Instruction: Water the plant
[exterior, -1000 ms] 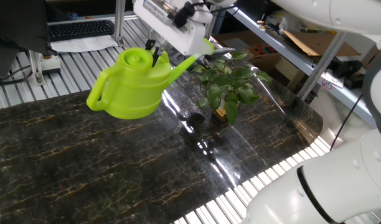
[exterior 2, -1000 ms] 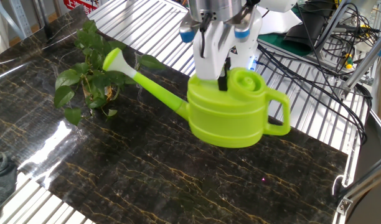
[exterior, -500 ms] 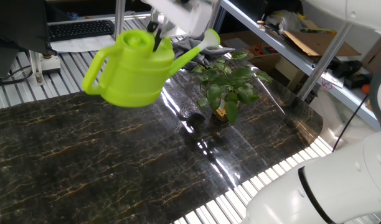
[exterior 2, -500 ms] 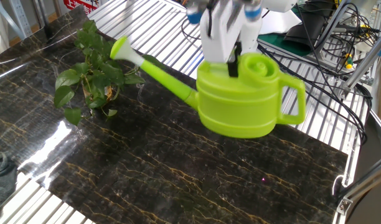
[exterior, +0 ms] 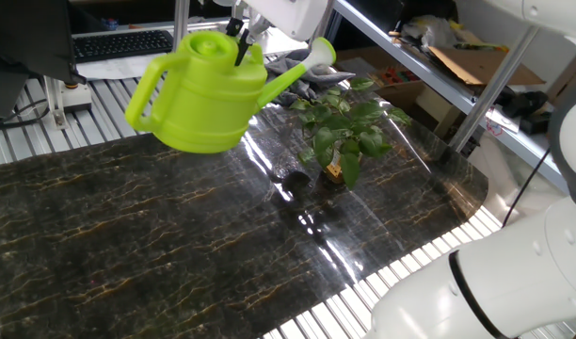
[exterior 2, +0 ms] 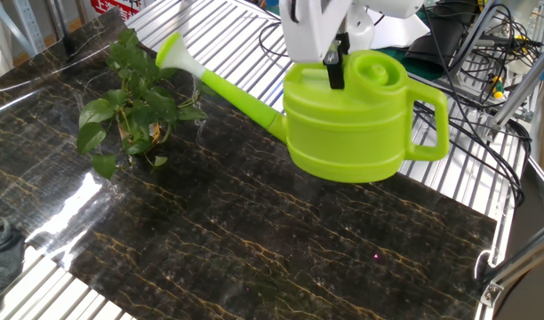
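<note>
Since the earlier frames the can point(exterior: 205, 99) has risen and tipped back toward level, so its spout points up and its rose point(exterior 2: 171, 53) sits higher than a second ago; the plant has not moved. At this moment the pincer point(exterior 2: 335, 64) comes down from above and is clenched on the top rim of the can, beside the round filling hole; one dark finger point(exterior: 242, 49) shows pressed against that rim in one fixed view. Below the pincer the lime-green body of the can hangs in the air, clear of the counter point(exterior: 128, 245), with its loop handle point(exterior 2: 430, 124) on the side away from the plant. From the body the long spout goes out and slightly upward, and its end is above the near edge of the leaves, not touching them as far as I can see. On the spout side of the pincer and lower than it stands the plant point(exterior: 344, 132), on the dark marbled counter, with broad green leaves on thin stems and a yellow-orange tag point(exterior: 334, 172) near its base. Water from the rose I cannot make out in either view.
</note>
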Controlling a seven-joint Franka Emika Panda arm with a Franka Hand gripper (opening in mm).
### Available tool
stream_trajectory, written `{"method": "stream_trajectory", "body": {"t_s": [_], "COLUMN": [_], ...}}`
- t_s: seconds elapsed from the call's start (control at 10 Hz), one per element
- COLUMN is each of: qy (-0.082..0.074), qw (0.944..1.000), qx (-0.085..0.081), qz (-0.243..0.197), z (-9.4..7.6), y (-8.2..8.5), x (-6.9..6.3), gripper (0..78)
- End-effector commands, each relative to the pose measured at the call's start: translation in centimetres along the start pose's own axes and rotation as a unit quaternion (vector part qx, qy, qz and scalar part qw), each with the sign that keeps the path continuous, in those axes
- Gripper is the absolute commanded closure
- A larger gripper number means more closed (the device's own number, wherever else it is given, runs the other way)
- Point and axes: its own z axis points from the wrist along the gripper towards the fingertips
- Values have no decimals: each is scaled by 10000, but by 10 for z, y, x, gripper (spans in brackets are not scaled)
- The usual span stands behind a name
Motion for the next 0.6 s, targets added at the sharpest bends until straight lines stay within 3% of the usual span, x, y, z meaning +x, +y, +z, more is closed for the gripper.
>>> {"method": "stream_trajectory", "body": {"t_s": [0.1, 0.4, 0.5, 0.6], "qy": [-344, -21, 291, 372], "qw": [9990, 9991, 9979, 9968], "qx": [128, 393, 569, 687], "qz": [-237, -128, 88, 160], "z": [-3, -9, -22, -33], "y": [1, 2, 7, 9], "x": [1, 0, 0, 0], "gripper": [764, 764, 764, 764]}}
